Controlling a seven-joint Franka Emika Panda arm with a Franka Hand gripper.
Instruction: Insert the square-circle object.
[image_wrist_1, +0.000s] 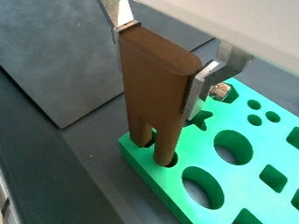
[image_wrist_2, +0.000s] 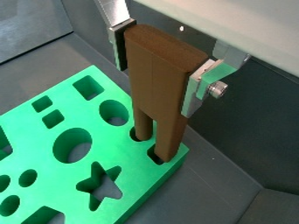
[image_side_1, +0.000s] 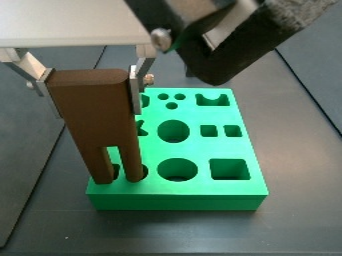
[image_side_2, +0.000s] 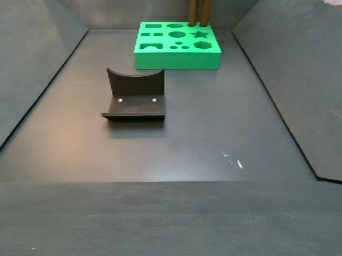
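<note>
Nearest in a side view lies bare dark worktop (image_side_2: 160, 200), marked only by a small pale scuff. Farther back, left of the middle, stands the fixture (image_side_2: 134, 95), a dark bracket with a curved upright wall on its base plate, well apart from everything else. At the far end sits the green board (image_side_2: 178, 45), a thick slab cut with shaped holes (a star, circles of several widths, squares and odd outlines). The square-circle object (image_side_1: 103, 115) stands upright at one corner of that board, its two long legs reaching down to the rims of two neighbouring holes by the board's edge; in both wrist views the legs are seen not yet entering the green surface, with the full length of each leg showing above it, and the brown body (image_wrist_1: 155, 74) rises well clear of the board. In the far side view only the two brown legs (image_side_2: 201, 12) show at the top edge of the picture. The hand (image_wrist_2: 163, 54) is above the board, pinching the upper part of the brown body between its flat silver fingers (image_wrist_2: 201, 80), one plate pressed to each side face.
</note>
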